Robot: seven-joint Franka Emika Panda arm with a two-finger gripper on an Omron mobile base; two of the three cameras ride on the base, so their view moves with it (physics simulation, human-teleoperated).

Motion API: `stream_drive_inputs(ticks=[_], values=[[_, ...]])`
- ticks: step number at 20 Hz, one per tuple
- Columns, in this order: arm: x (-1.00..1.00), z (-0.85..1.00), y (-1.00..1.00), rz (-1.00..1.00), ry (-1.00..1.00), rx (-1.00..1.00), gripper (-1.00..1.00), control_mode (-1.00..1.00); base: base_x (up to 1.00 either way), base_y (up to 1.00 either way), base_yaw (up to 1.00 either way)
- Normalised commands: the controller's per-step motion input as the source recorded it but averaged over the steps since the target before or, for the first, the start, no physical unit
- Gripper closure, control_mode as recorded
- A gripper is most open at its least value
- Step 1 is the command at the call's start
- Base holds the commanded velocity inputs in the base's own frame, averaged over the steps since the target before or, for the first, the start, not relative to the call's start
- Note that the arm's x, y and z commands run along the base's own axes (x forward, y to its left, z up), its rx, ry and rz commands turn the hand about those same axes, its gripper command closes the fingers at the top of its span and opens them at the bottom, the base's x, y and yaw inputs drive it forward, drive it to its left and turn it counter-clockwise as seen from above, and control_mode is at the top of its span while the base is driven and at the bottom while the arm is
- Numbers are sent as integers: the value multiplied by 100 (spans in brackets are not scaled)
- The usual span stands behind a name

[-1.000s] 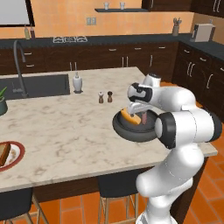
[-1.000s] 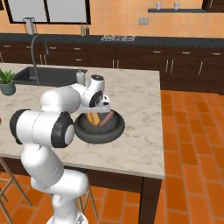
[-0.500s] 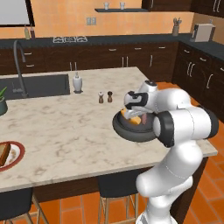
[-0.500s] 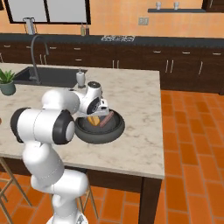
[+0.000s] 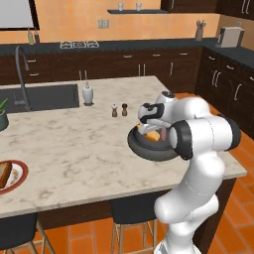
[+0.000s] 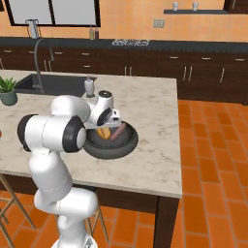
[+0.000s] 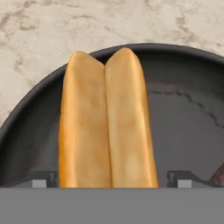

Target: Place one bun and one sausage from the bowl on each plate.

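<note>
- The gripper (image 7: 112, 180) was right over the bowl (image 7: 183, 131), low down inside its rim, and its two fingertips (image 7: 43, 178) stood wide apart with nothing between them squeezed yet
- The bun (image 7: 107, 122) lay inside the bowl, straight ahead of the hand, and its long way ran away from the hand toward the bowl's far rim
- The middle of the bun sat between the two fingertips, one tip on each long side, so the open hand looked lined up across the bun's short way
- The fingertips did not touch the bun but just stood beside it
- A sausage (image 6: 117, 131) lay in the bowl too, just beside the bun, on the side away from the arm in the right base view
- The bowl (image 5: 149, 149) sat on the counter (image 5: 74, 149), near the edge by the robot
- A plate (image 5: 15, 174) with some food on it sat well apart from the bowl, at the counter's far left end
- The next move was likely to close on the bun and lift it
</note>
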Motion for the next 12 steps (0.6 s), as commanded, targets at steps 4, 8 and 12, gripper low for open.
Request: stream_drive_inputs(ticks=[4, 8, 12], values=[[1, -25, -3, 2, 0, 0, -100, -100, 0, 0, 0], [3, -17, -14, 8, 0, 0, -100, -100, 0, 0, 0], [3, -9, -4, 6, 0, 0, -100, -100, 0, 0, 0]])
